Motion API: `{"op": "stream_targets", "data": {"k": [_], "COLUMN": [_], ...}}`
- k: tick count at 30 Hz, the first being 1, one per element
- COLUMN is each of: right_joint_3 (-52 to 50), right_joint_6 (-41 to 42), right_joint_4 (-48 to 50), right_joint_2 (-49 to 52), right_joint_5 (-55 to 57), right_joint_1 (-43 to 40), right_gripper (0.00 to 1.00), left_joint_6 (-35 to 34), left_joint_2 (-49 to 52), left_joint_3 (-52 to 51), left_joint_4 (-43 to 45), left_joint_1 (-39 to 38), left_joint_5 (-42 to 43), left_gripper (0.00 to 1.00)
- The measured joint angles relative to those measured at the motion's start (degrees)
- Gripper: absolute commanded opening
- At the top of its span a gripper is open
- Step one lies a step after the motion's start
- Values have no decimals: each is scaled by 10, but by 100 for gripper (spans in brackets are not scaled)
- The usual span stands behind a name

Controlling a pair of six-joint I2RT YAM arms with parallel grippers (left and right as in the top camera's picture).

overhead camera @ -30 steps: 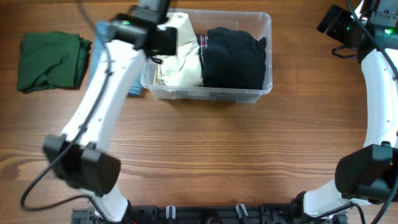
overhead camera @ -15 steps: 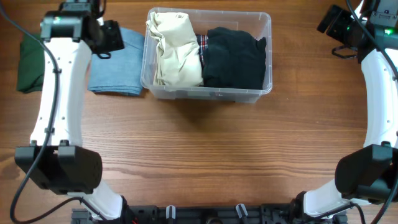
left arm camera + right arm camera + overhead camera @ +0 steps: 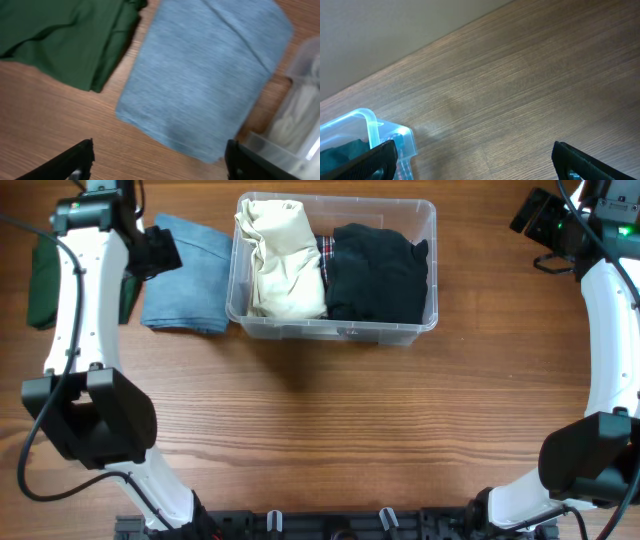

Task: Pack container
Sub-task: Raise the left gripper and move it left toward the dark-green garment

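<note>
Overhead, the container (image 3: 332, 331) sat at the back of the desk (image 3: 330, 420), holding a cream garment (image 3: 285, 265) beside a black garment (image 3: 378, 270). The left gripper (image 3: 159, 150) hovered, jaws spread wide and empty, above a folded blue garment (image 3: 190, 275) just left of the container, with a green garment (image 3: 38, 280) farther left. The right gripper (image 3: 475, 150) hung released, jaws wide, over wood beyond the container's right end.

You have two folded garments lying flat on the wooden table (image 3: 320, 410). The light blue garment (image 3: 195, 280) is smooth. The dark green garment (image 3: 40, 285) sits just beside it on the left, its folds rumpled. A wedge of bare wood shows between their edges.
</note>
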Motion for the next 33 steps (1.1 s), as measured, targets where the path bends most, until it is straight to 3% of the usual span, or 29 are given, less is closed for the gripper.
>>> {"op": "stream_targets", "data": {"k": [2, 10, 21, 33], "right_joint_3": [0, 0, 0, 0], "right_joint_6": [0, 0, 0, 0], "right_joint_4": [0, 0, 0, 0], "right_joint_2": [0, 0, 0, 0], "right_joint_5": [0, 0, 0, 0], "right_joint_1": [0, 0, 0, 0], "right_gripper": [100, 100, 100, 100], "left_joint_6": [0, 3, 11, 12], "left_joint_2": [0, 10, 132, 141], "left_joint_3": [0, 0, 0, 0], "left_joint_4": [0, 2, 30, 88], "left_joint_1": [16, 85, 51, 46], "left_joint_5": [6, 49, -55, -99], "left_gripper": [81, 79, 85, 86]}}
